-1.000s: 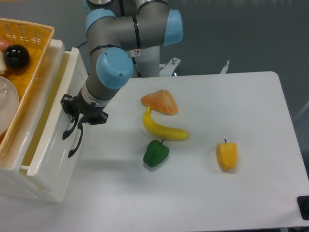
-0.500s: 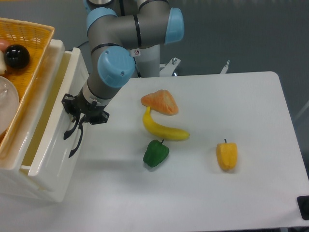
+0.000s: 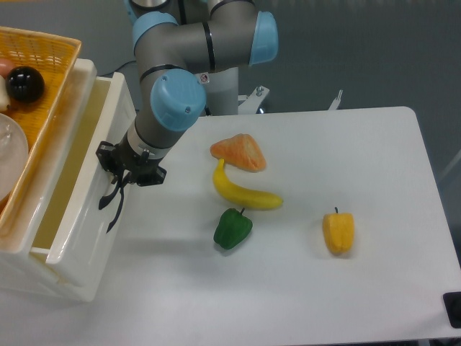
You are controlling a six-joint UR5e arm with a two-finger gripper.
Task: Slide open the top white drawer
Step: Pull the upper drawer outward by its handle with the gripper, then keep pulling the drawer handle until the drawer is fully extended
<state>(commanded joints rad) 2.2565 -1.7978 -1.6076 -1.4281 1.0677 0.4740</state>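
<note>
The top white drawer (image 3: pixel 90 187) stands at the left, pulled partly out of the cabinet, its pale inside showing. Its flat front is plain white. My gripper (image 3: pixel 119 180) is against that front, its curved black fingers reaching down along it. The grey and blue arm reaches down to it from the back. The lower drawer is hidden under the top one.
An orange woven basket (image 3: pixel 39 94) with a black ball (image 3: pixel 25 83) sits on top of the cabinet. On the table lie an orange wedge (image 3: pixel 239 152), a banana (image 3: pixel 243 189), a green pepper (image 3: pixel 232 228) and a yellow pepper (image 3: pixel 338 231).
The gripper has moved a little to the right, and the drawer front has slid out with it.
</note>
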